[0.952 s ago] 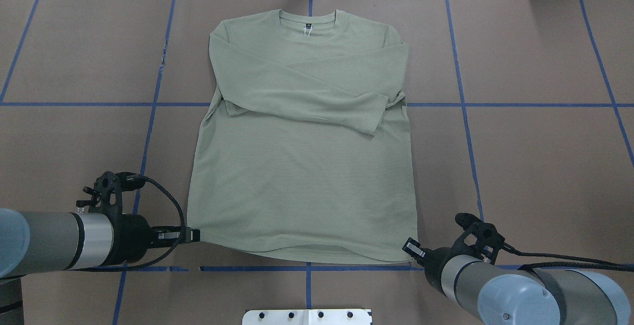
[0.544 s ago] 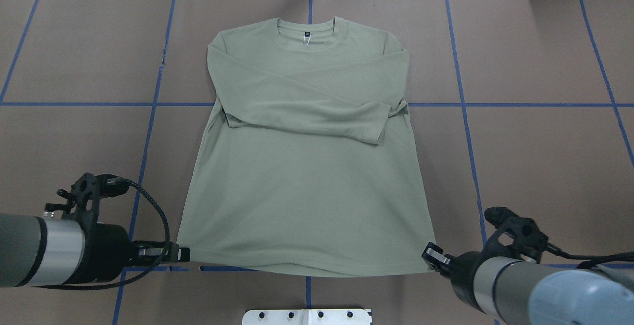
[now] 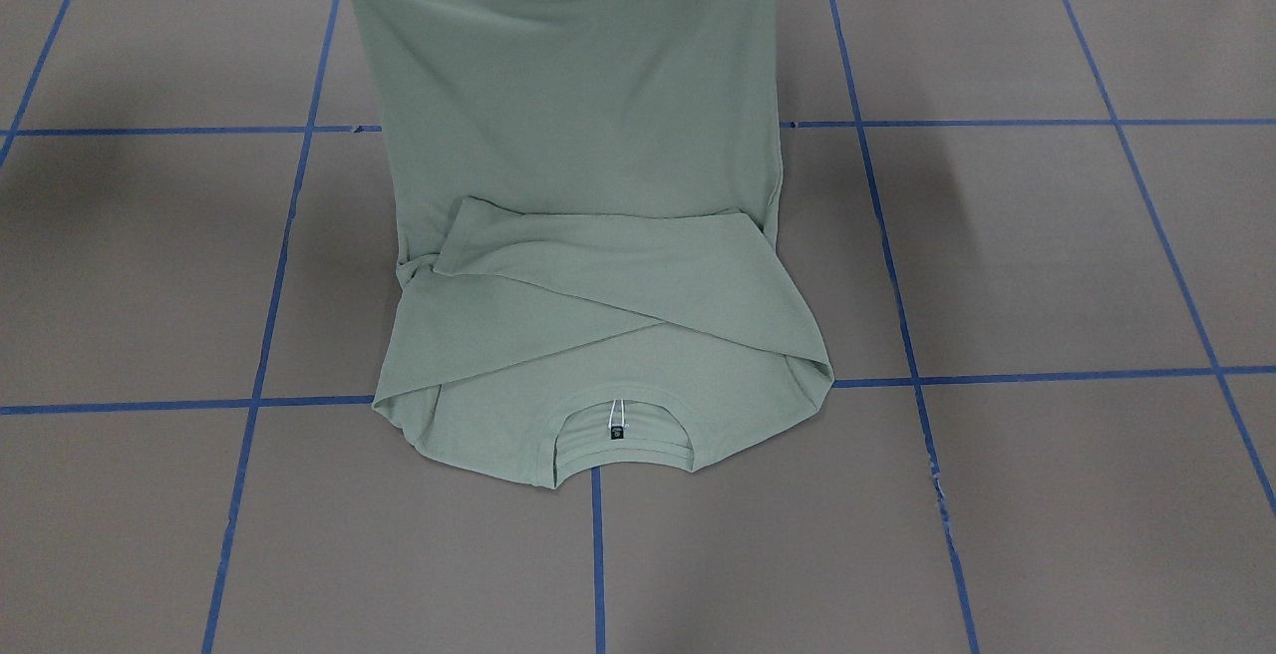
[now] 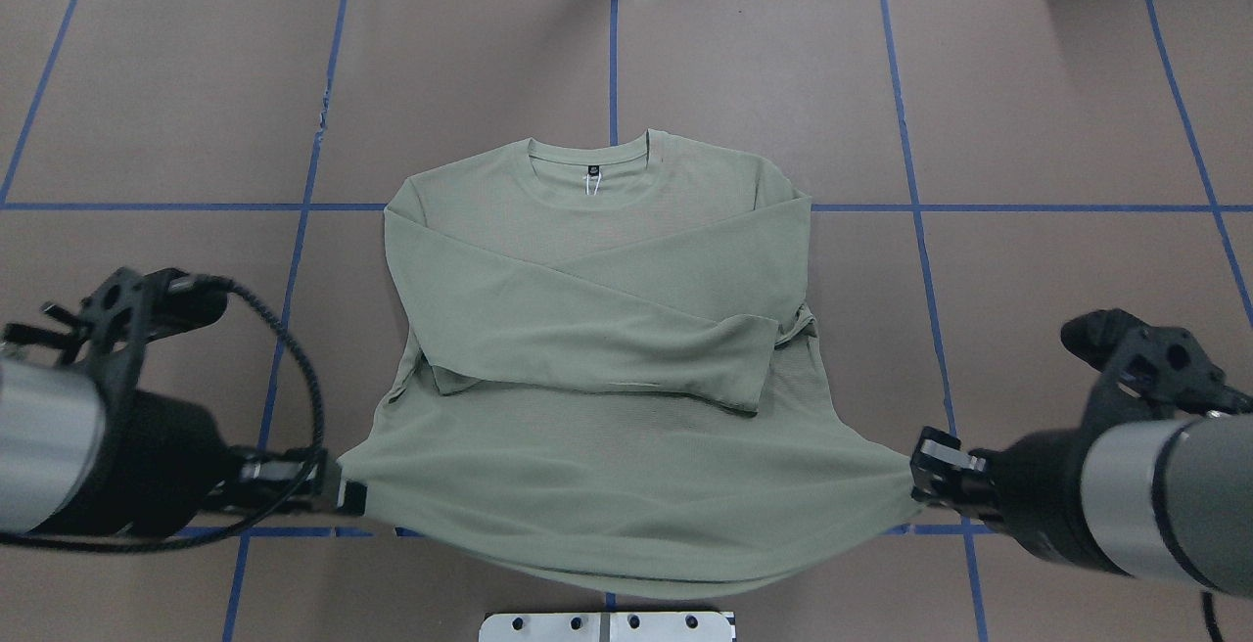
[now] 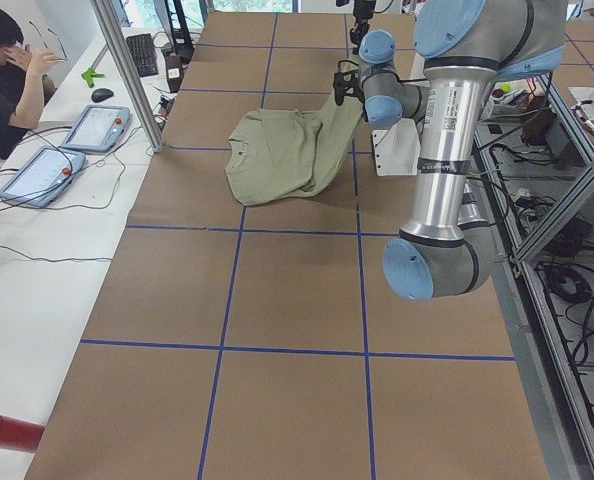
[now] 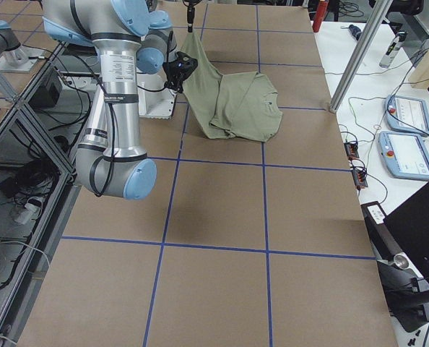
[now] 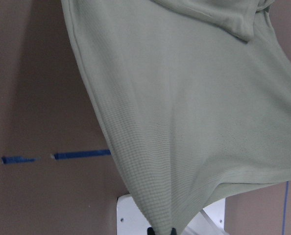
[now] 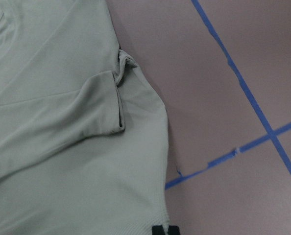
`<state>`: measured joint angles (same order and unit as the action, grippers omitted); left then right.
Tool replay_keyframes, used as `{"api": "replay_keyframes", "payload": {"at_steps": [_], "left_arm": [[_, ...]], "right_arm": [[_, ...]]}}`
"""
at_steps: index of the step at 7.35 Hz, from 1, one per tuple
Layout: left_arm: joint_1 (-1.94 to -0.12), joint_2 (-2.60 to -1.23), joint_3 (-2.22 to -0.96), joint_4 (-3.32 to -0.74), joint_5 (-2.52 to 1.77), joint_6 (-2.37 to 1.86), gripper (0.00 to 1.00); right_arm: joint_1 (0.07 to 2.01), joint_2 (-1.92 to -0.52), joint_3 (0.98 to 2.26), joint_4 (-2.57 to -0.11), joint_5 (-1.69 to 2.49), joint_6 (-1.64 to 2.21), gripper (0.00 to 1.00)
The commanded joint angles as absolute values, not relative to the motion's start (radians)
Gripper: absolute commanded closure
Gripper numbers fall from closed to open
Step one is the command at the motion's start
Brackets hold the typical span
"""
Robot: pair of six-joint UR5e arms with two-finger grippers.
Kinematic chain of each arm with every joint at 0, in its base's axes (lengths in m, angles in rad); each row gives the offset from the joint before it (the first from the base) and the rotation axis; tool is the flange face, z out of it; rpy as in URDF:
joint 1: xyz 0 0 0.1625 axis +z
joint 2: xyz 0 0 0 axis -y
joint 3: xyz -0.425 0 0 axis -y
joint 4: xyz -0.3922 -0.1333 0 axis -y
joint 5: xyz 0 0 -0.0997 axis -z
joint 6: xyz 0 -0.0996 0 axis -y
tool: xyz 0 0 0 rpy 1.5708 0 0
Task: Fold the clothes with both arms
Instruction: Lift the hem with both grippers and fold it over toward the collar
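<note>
Sage-green ribbed knit, a long-sleeved shirt [image 4: 597,485], is stretched between the two arms just beyond the white base plate [image 4: 607,625] at the robot's edge of the table. The left gripper [image 4: 348,497] is off to the plate's left with its fingers pinched tight on one corner of the hem. The right gripper [image 4: 920,466], off to the plate's right, has its fingers clamped on the other corner. Between them the hem [image 4: 626,583] sags in a shallow curve almost over the plate, clear of the table.

In the front-facing view the lower half of the shirt rises like a sheet from the table up toward the plate's side. In the left wrist view the plate's white corner shows beneath the hanging cloth.

The upper half lies flat on the brown paper [image 4: 1028,84], farther from the plate. The collar [image 4: 589,155] is the farthest part, with a small dark tag [image 4: 592,170] inside it. The two sleeves [image 4: 587,348] are folded across the chest and overlap, one cuff ending toward the right gripper's side. Blue tape lines [image 4: 910,133] cross the paper; one runs straight out from the plate and disappears under the shirt.

Far beyond the plate, at a side desk, a person [image 5: 7,70] sits with a hand raised to the head.
</note>
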<state>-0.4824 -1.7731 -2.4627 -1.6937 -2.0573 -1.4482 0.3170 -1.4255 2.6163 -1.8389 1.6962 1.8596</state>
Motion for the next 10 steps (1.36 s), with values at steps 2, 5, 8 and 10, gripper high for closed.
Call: {"api": "replay_keyframes", "payload": {"at_steps": [2,5,8,10], "left_arm": [[-0.763,-1.989,-2.084,-1.675,-2.069,-1.135,1.00],[-0.842,-2.110,-1.778,-1.728,-1.990,-1.006,1.00],[-0.833,-2.196,-1.397,-1.995,-1.916,-1.000,1.00],[-0.801,-2.200,-1.271,-2.118,-1.913,-1.000,1.00]], "right_arm": [[0.591,-1.176,2.312,-1.842,1.724,1.612,1.00],[0.741,-0.978,1.954,-1.798,1.740,1.469,1.00],[0.781,-0.895,1.473,-1.394,1.732,1.437,1.00],[0.776,-0.838,1.294,-1.304,1.730,1.434,1.00]]}}
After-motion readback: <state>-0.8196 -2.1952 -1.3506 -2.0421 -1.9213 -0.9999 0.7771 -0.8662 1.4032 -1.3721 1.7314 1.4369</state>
